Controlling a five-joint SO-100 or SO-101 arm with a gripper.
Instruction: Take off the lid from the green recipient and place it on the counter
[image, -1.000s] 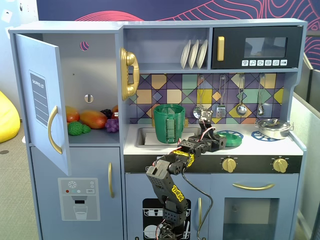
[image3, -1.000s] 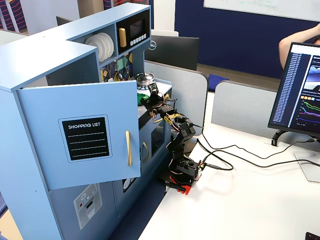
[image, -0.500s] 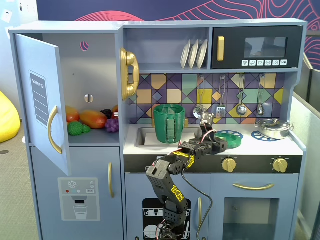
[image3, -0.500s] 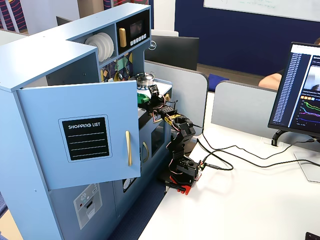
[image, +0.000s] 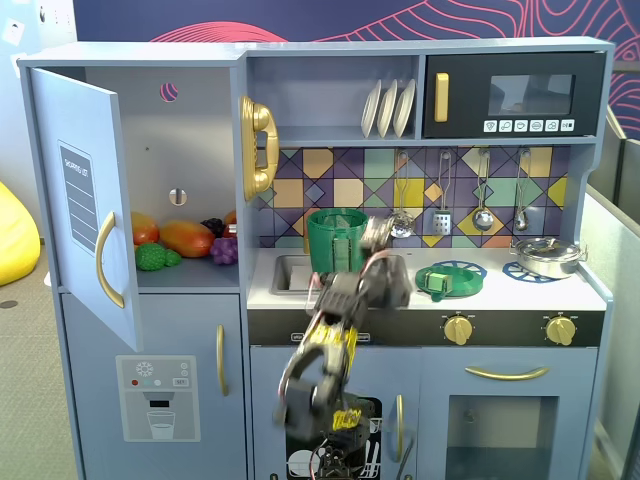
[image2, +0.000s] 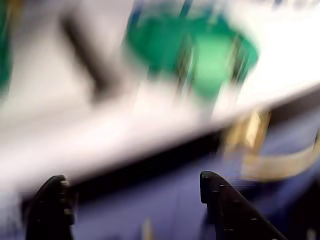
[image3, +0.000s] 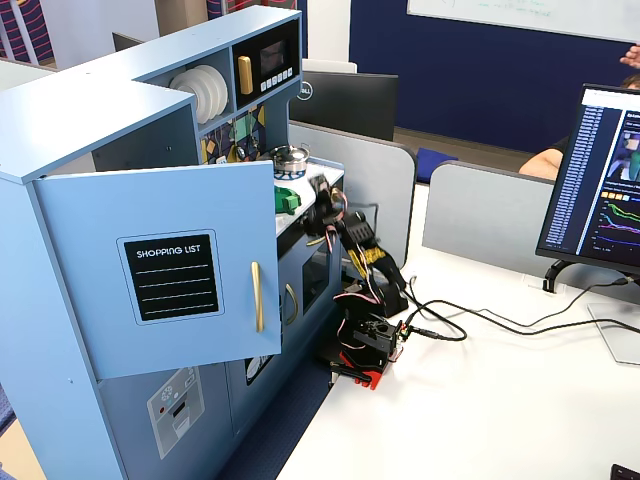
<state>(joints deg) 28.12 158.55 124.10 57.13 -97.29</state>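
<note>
Although blurred, the nearest thing reads clearly enough:
Gripper (image2: 132, 200): jaws apart and empty in the wrist view, hanging in front of the counter edge; in a fixed view it (image: 385, 285) sits low between pot and lid.
Counter (image: 490, 293): pale flat top, with a gold knob (image: 458, 328) on the dark strip below.
Lid (image: 450, 280): lies flat on a blue burner ring on the counter, right of the gripper and apart from it; by the look of it, already off.
Lid handling: likely light, stiff, smooth plastic; the lighter green tab (image: 437, 283) at its left edge looks the best place to pinch, since the flat disc offers little else.
Pot (image: 336, 240): stands open and upright in the sink (image: 290, 272).
Pan (image: 548, 256): silver, far right.
Writing: "SHOPPING LIST" (image3: 172, 251) on the open door; the monitor behind shows a Dell badge (image3: 308, 92).
</note>
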